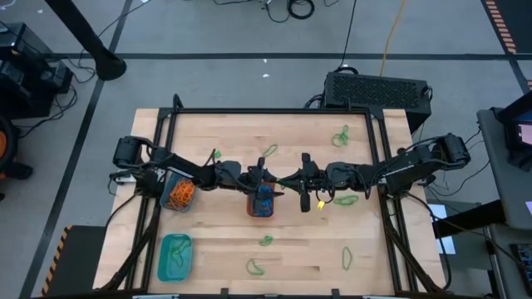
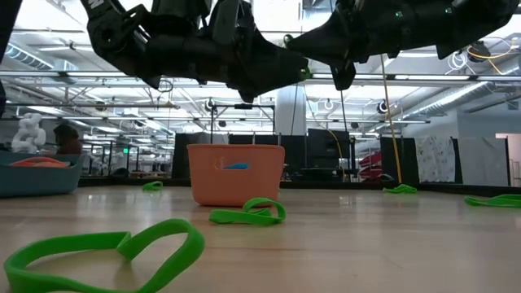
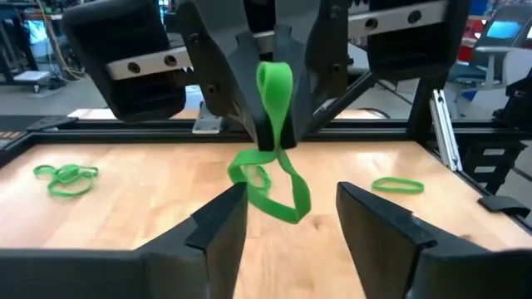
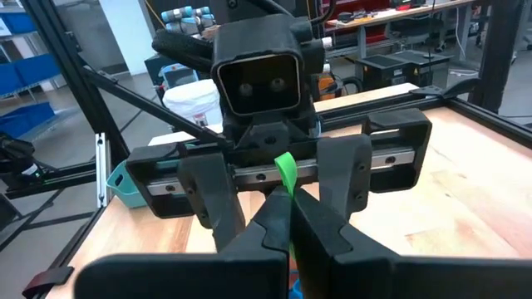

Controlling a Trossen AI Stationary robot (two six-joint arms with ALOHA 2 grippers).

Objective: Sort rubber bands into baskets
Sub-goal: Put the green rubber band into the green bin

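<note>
Green rubber band (image 3: 273,149) hangs pinched in the right end effector (image 4: 283,218), long axis vertical, above the bench's middle. Facing it, the left end effector (image 3: 289,218) stands wide, straddling the dangling loop over the orange basket (image 2: 236,172).

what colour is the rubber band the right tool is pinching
Green. The rubber band hangs from the shut right tool, clearest in the left wrist view.
</note>
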